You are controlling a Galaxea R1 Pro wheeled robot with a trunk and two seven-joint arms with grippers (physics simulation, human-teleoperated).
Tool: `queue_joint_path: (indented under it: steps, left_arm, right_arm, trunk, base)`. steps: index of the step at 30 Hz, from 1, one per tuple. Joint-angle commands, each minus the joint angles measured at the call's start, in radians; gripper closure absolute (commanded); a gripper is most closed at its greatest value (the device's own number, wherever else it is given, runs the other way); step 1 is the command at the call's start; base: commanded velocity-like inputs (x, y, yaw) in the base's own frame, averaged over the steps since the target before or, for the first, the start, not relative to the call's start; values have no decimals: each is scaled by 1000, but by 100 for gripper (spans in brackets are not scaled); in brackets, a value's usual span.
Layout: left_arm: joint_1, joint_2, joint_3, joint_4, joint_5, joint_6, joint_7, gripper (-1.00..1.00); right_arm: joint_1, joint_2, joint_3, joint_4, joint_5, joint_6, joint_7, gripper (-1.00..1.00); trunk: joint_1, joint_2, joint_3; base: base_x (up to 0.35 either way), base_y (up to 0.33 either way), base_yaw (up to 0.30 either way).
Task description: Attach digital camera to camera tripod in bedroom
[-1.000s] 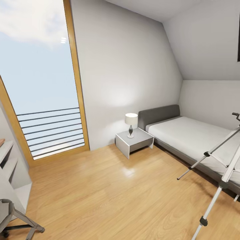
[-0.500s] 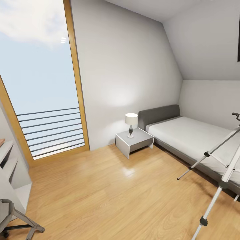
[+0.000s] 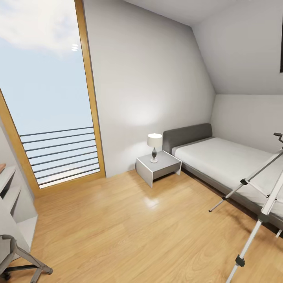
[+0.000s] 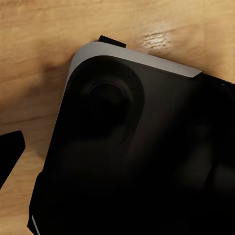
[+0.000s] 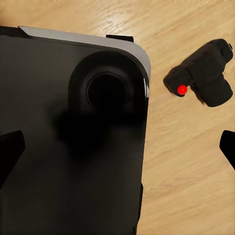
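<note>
Right wrist view: digital camera (image 5: pixel 200 73) on floor (image 5: pixel 186 161)

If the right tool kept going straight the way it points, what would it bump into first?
Probably the robot's own black base, which lies under the middle of its view. The digital camera lies off to one side on the wood floor.
</note>
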Motion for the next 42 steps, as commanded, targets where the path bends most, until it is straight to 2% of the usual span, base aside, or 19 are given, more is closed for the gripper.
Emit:
queue_joint_path:
  steps: [1,42]
  left_arm:
    - [1,0,4,-2,3,-1,0,-100]
    - [1,1,1,-2,3,-2,-1,-100]
  right_arm:
    - [0,0,0,1,5,-3,-1,-100]
    - [0,3,2,1,12,-1,0,-100]
  trunk:
    - [0,0,-1]
    - [0,0,-1]
  base:
    - [0,0,0]
    - [0,0,0]
